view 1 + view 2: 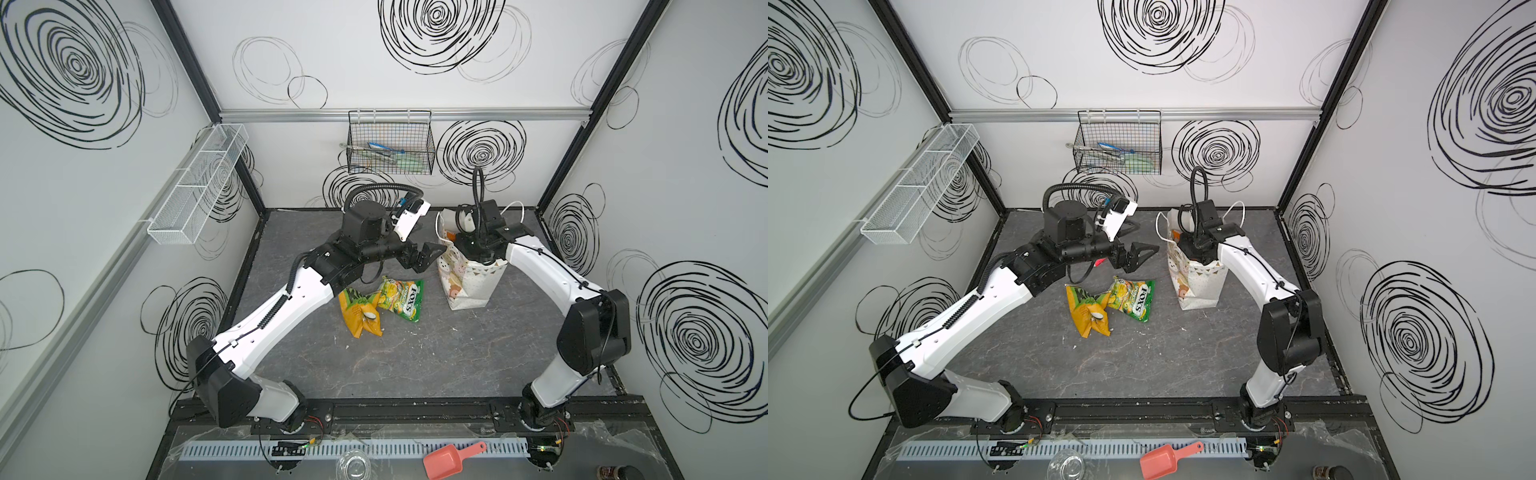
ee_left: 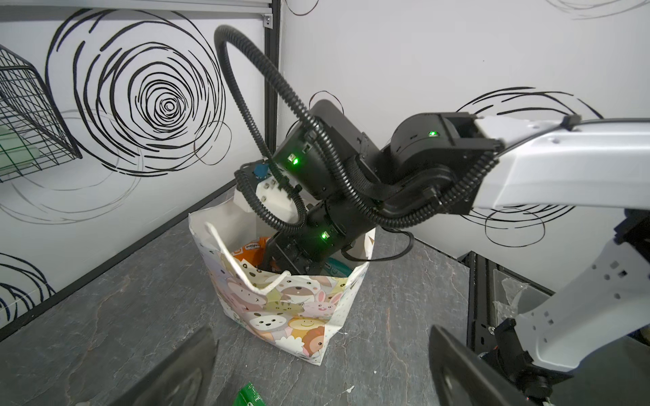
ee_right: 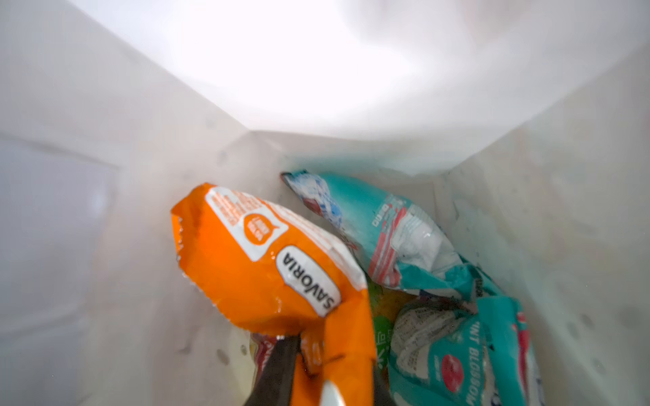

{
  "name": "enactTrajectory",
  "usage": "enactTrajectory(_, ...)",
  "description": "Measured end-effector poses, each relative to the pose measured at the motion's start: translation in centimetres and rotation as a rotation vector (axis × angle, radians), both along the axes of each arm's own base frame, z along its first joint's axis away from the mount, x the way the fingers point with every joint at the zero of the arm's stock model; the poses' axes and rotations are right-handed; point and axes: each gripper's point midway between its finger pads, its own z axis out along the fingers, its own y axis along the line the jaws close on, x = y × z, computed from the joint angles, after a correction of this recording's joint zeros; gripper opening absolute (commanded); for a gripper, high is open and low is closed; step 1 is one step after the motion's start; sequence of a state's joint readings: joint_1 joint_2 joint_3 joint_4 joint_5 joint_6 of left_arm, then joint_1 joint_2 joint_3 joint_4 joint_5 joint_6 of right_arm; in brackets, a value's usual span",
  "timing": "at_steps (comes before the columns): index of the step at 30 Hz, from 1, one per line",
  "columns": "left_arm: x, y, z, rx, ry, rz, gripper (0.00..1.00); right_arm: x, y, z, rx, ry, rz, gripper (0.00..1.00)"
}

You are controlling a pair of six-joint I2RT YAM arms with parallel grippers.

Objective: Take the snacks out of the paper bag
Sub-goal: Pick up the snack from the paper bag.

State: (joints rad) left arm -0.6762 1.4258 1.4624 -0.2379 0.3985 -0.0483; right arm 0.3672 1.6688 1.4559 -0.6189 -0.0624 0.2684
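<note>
The paper bag (image 1: pixel 469 286) (image 1: pixel 1200 286) (image 2: pixel 288 309), white with cartoon animals, stands upright at the back right of the table. My right arm reaches down through its mouth, so the right gripper is hidden in both top views. Inside the bag, my right gripper (image 3: pixel 330 379) is shut on the lower end of an orange snack packet (image 3: pixel 253 267) (image 2: pixel 246 255). Beside it lie teal snack packets (image 3: pixel 387 232). At least three things lie on the table: a yellow-orange packet (image 1: pixel 359 313) (image 1: pixel 1088 313), a green-yellow packet (image 1: pixel 403 299) (image 1: pixel 1131 299) and something red mostly hidden by my left arm. My left gripper (image 1: pixel 432 257) (image 1: pixel 1142 257) hovers open and empty just left of the bag.
A black wire basket (image 1: pixel 390 149) hangs on the back wall and a white mesh basket (image 1: pixel 199 183) on the left wall. A pink scoop (image 1: pixel 449 457), a glass bowl (image 1: pixel 353 465) and a dark jar (image 1: pixel 615 471) sit beyond the front rail.
</note>
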Motion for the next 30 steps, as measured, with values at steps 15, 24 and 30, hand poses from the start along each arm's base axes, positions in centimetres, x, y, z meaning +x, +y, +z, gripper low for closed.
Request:
enactTrajectory(15,-0.4,-0.4,0.0,0.009,-0.014,-0.013,0.96,-0.4,-0.5,5.9,0.038,-0.153,-0.008,0.00)
enactTrajectory(24,-0.5,-0.5,0.0,0.010,-0.017,-0.015,0.96,-0.2,-1.0,11.5,0.075,-0.304,-0.030,0.00)
enactTrajectory(30,-0.5,-0.5,0.0,0.011,-0.020,-0.017,0.96,0.1,-1.5,12.4,0.069,-0.330,-0.051,0.00)
